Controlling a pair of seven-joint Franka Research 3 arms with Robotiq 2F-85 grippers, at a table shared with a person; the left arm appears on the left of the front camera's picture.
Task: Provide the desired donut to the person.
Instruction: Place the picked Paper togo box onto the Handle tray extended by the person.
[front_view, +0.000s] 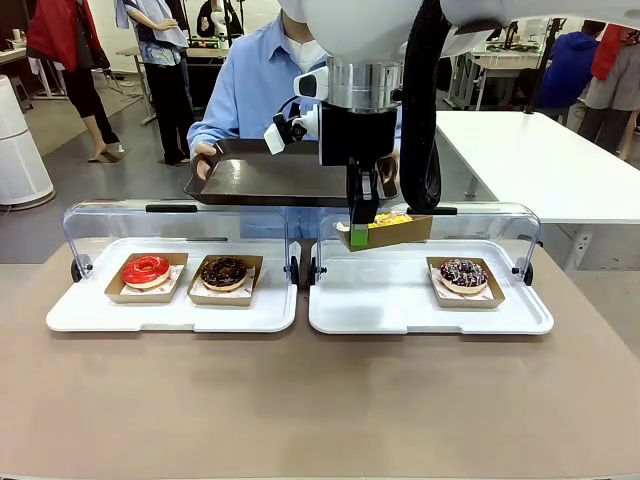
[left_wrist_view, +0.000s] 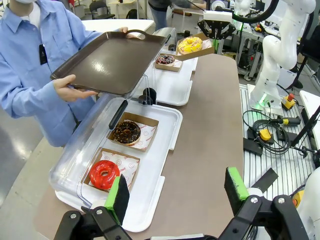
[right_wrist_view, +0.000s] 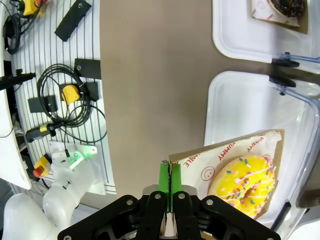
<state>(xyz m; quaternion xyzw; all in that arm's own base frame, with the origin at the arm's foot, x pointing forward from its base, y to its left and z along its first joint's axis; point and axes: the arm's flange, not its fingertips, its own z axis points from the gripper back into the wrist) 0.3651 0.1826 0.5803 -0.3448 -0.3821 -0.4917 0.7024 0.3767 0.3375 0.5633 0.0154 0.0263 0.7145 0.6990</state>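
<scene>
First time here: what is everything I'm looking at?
Yellow donut: one, yellow with sprinkles, in a paper holder held over the right tray.
Red donut: one, red, left tray.
Chocolate donut: one, brown, left tray.
Sprinkled donut: one, dark, right tray.
Trays: two, white, on the table, clear lids raised.
Serving tray: one, dark brown, beyond the lids.
Person's hands: two, holding the serving tray.
Left gripper: one, black and green, jaws open, high above the table.
Right gripper: one, black and green, jaws shut on the holder.

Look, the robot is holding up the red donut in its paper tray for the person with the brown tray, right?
No. The right tool holds up the yellow sprinkled donut in its paper tray, not the red one; the right wrist view shows it.
</scene>
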